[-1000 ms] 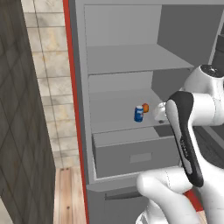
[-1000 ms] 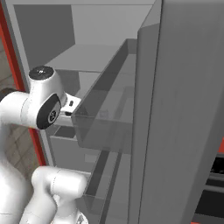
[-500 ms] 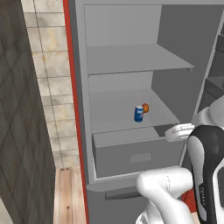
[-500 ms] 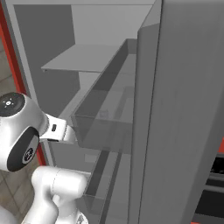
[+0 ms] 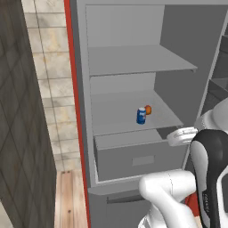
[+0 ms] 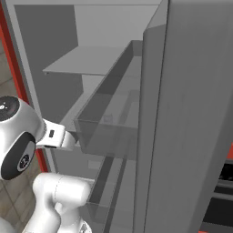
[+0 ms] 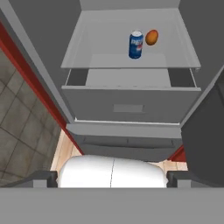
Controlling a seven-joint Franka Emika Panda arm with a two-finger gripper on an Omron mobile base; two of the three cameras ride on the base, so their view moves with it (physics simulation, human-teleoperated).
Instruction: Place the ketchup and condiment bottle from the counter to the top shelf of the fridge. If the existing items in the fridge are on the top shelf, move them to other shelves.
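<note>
The fridge (image 5: 178,44) stands open before me. Its top shelf (image 5: 138,60) is bare. The blue drink can (image 5: 141,116) and the small orange object (image 5: 148,109) stand side by side on the shelf below it, above the grey drawer (image 5: 142,160). In the hand view the can (image 7: 136,44) and orange object (image 7: 151,37) sit far ahead at the top. My gripper (image 7: 111,178) is open, its tips wide apart with nothing between them, well back from the shelves. The ketchup, the condiment bottle and the counter are out of view.
The open fridge door (image 6: 191,113) with its clear bins (image 6: 109,132) rises close on the right. A red edge (image 5: 73,89) and a tiled wall (image 5: 49,89) border the fridge on the left. Wood floor (image 5: 69,200) lies below.
The arm has swung down and back from the fridge, its elbow dropping toward the lower right of the left base view. The can and the orange object have not moved.
</note>
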